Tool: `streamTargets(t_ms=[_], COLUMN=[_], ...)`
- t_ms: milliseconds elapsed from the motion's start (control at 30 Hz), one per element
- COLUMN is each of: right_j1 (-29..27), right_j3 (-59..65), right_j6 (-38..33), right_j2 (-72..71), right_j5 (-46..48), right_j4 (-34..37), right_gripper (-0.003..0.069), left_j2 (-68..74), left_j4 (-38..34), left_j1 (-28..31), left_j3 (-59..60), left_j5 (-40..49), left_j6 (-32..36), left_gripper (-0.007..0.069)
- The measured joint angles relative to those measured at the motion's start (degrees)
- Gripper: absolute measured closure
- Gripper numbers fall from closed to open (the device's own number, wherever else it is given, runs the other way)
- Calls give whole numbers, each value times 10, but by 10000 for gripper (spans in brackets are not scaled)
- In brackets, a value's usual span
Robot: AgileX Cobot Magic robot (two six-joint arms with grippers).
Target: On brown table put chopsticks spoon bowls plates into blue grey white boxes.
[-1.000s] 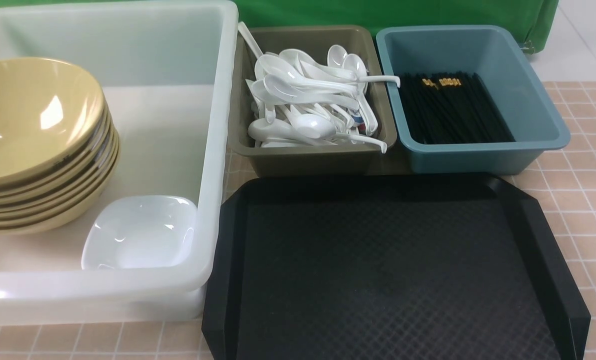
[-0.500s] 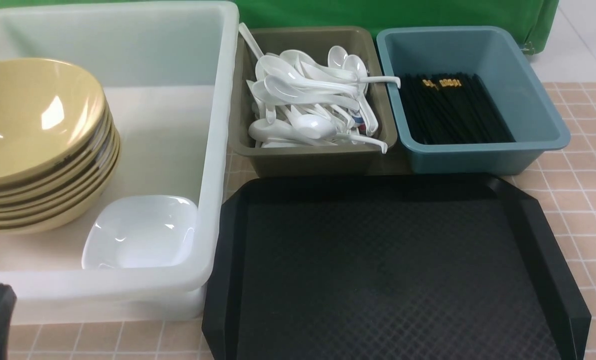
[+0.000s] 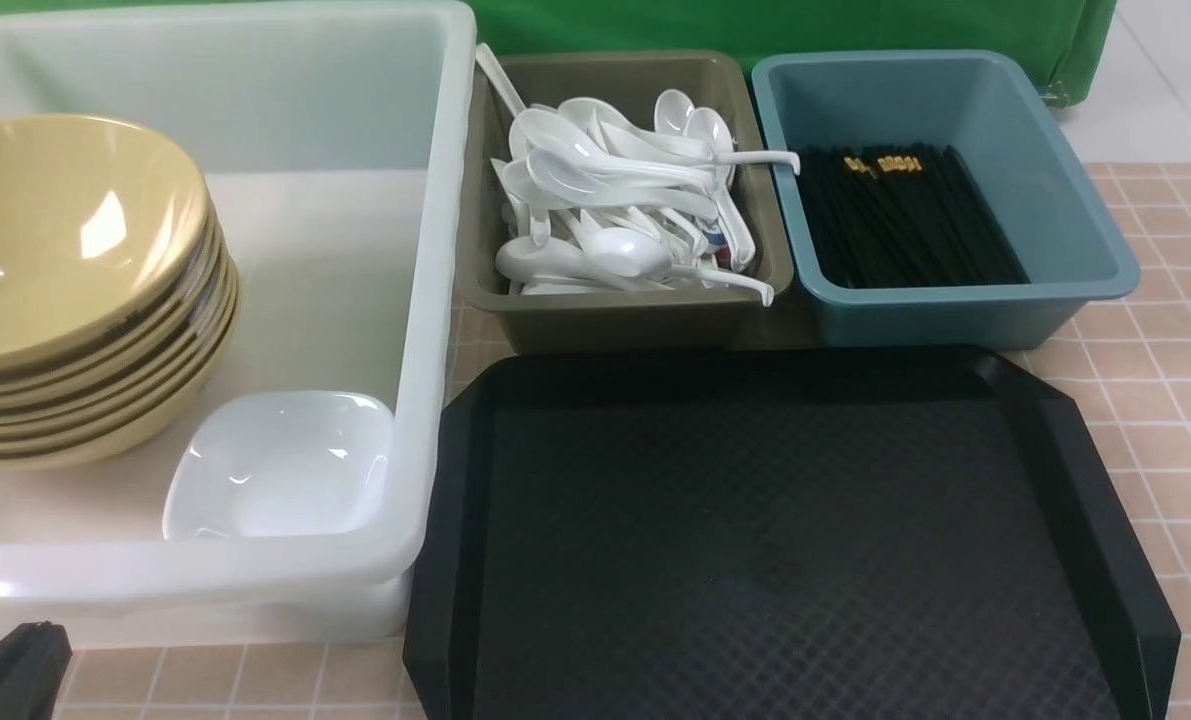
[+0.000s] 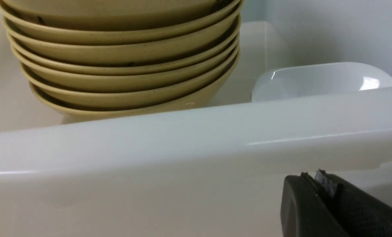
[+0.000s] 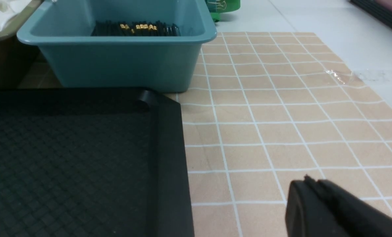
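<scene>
Several mustard-yellow bowls (image 3: 75,290) are stacked at the left of the white tub (image 3: 205,575), with a small white plate (image 3: 280,465) beside them. White spoons (image 3: 605,210) fill the grey bin (image 3: 625,320). Black chopsticks (image 3: 900,220) lie in the blue bin (image 3: 955,315). My left gripper (image 3: 15,665) is shut and empty, low outside the tub's near wall (image 4: 182,138); its tips (image 4: 311,177) sit below the rim, with the bowls (image 4: 123,59) and plate (image 4: 321,80) beyond. My right gripper (image 5: 311,182) is shut and empty over the brown table (image 5: 281,125), right of the tray.
A black textured tray (image 3: 755,540) lies in front of the grey and blue bins and holds nothing. Its right edge (image 5: 169,148) borders bare tiles. The blue bin (image 5: 123,65) stands behind it. A green cloth hangs at the back.
In the front view my left gripper came up into the bottom-left corner, then sank a little and shifted right. Nothing in the boxes moved.
</scene>
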Motion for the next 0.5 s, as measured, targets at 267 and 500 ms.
streamTargets(t_ms=[267, 500], right_j1=[-1, -1], right_j3=[0, 0], right_j6=[0, 0], right_j2=[0, 0], right_j5=[0, 0], right_j4=[0, 0], right_gripper=[580, 575], left_j2=[0, 0], left_j4=[0, 0], left_j1=[0, 0], left_j3=[0, 0], left_j5=[0, 0], left_j6=[0, 0], left_gripper=[623, 623])
